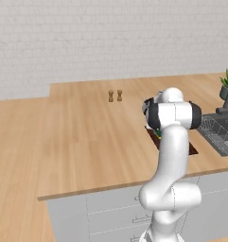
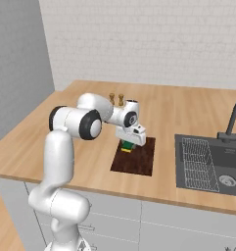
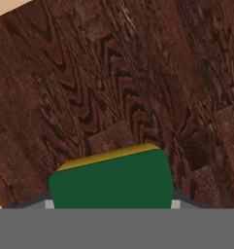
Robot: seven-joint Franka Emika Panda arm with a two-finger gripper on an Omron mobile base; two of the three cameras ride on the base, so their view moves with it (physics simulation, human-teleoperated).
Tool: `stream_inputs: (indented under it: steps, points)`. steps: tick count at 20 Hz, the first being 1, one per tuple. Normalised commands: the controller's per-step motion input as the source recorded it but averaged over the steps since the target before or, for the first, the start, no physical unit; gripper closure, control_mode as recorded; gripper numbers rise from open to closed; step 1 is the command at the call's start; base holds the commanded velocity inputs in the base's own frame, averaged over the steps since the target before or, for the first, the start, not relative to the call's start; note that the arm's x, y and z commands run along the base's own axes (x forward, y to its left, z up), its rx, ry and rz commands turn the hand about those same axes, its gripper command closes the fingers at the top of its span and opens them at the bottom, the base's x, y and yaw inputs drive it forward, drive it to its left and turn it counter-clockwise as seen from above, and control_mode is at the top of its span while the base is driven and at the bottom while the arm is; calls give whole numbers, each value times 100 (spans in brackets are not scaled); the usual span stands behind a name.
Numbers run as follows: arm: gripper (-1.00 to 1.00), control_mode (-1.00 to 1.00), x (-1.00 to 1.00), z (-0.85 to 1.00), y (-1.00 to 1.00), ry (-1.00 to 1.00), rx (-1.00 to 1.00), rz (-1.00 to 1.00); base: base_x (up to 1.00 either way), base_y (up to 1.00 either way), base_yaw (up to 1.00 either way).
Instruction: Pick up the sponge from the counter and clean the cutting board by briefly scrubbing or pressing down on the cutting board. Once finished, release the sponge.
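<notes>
left base view has the arm's elbow blocking most of the cutting board (image 1: 193, 147) on the counter (image 1: 87, 142), a sliver of sponge (image 1: 158, 134) peeking out beside it. right base view shows the gripper (image 2: 128, 145) low over the board's far end, clamped on the sponge, with the sink (image 2: 215, 166) to the right. hand view shows the sponge (image 3: 111, 180) held between the fingertips, just above the board's dark grain.
</notes>
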Motion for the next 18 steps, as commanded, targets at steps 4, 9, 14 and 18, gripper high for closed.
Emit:
stream_inputs:
  steps: [4,9,14,18]
  points:
    - [100,-100,-97,-57,0,2,0,0,0,0,0]
    - [100,-100,-68,-85,0,7,0,0,0,0,0]
    - [100,-100,-94,-71,0,3,0,0,0,0,0]
    - [100,-100,-100,-71,0,2,0,0,0,0,0]
